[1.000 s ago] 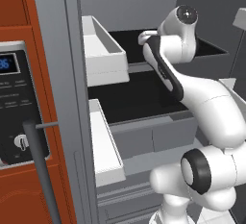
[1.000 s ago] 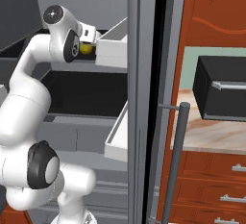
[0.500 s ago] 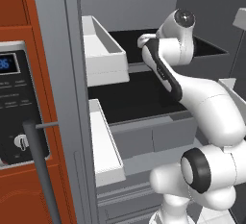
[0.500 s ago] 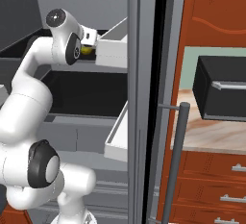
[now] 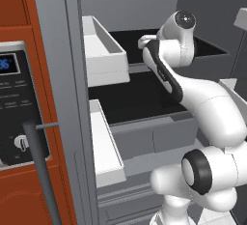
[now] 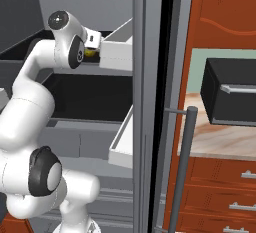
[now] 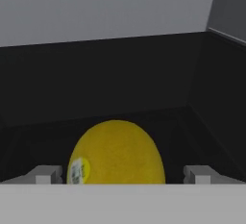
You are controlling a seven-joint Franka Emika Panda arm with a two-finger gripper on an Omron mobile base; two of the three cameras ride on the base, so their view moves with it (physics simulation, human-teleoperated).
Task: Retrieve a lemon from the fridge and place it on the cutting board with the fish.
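Fridge (image 5: 72, 98) stands open, arm reaching into the upper black shelf (image 5: 140, 98). In the hand view the lemon (image 7: 116, 153) sits on the black shelf floor, right between the two fingertips (image 7: 45, 174), one tip on each side of it. Gripper (image 7: 120, 176) fingers are spread wide, gaps visible between each tip and the fruit, so not clamping it. Small white sticker (image 7: 78, 170) on the lemon's lower left face. Grey back wall of the fridge behind it, dark side wall at right.

Right base view: a sliver of the yellow lemon (image 6: 90, 53) peeks out just beside the wrist, next to a white door bin (image 6: 117, 52). Arm's elbow bends up and the hand points into the shelf. Grey vertical bar handle (image 6: 182, 167) on the fridge door edge. Black toaster oven (image 6: 230, 99) sits on the marbled countertop (image 6: 225, 139) at right, red-brown drawers below.

Left base view: white door bin (image 5: 103, 55) at upper left of the opening, another white bin (image 5: 106, 142) lower down, grey drawers (image 5: 159, 137) under the shelf. Black microwave panel with blue display (image 5: 6, 64) at far left, set in the red-brown cabinet.
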